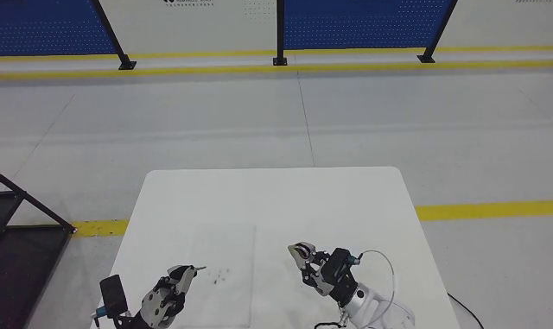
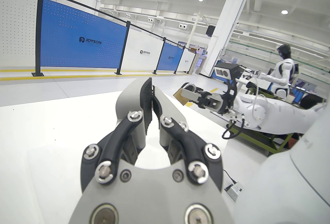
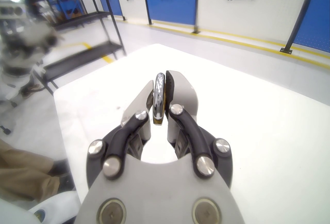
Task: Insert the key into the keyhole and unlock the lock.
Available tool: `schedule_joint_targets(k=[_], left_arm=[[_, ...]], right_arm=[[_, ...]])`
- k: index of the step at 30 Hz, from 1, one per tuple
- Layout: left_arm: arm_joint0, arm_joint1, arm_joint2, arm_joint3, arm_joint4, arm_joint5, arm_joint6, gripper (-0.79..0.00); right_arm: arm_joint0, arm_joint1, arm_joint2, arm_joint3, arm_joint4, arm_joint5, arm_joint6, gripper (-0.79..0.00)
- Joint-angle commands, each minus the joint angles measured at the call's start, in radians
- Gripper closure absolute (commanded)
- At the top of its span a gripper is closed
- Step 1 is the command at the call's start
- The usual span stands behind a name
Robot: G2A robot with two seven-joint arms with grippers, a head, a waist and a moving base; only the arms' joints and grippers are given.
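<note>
Two tight pinches: right claw (image 3: 160, 80) on the lock (image 3: 158, 100), left claw (image 2: 152, 92) on a barely visible key (image 1: 200, 269).

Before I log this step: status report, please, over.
Left gripper shut on key. Right gripper shut on lock. Key and lock apart, not yet inserted; nothing between.

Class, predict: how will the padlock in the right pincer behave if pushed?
Likely rigid and heavy for its size: the padlock looks metal. Its polished shackle may slip in the right pincer, so a push could twist it.
</note>
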Motion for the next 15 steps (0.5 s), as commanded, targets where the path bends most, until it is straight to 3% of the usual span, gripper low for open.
schedule_joint_targets(k=[1,4,9,15], left_arm=[[-0.003,0.000,0.002,-0.001,-0.005,0.003,-0.003,0.000],[-0.019,-0.002,0.029,-0.021,-0.081,-0.024,-0.043,0.000],[-0.037,-0.004,0.082,-0.019,-0.246,-0.157,-0.035,0.000],[-0.074,0.018,0.258,-0.050,-0.470,-0.175,-0.042,0.000]], right_arm=[[0.002,-0.002,-0.004,0.000,0.037,0.004,0.002,0.000],[0.013,-0.006,-0.006,0.012,0.148,-0.032,-0.065,0.000],[0.032,-0.014,-0.050,0.062,0.303,-0.161,-0.189,0.000],[0.089,-0.036,-0.156,0.163,0.543,-0.365,-0.264,0.000]])
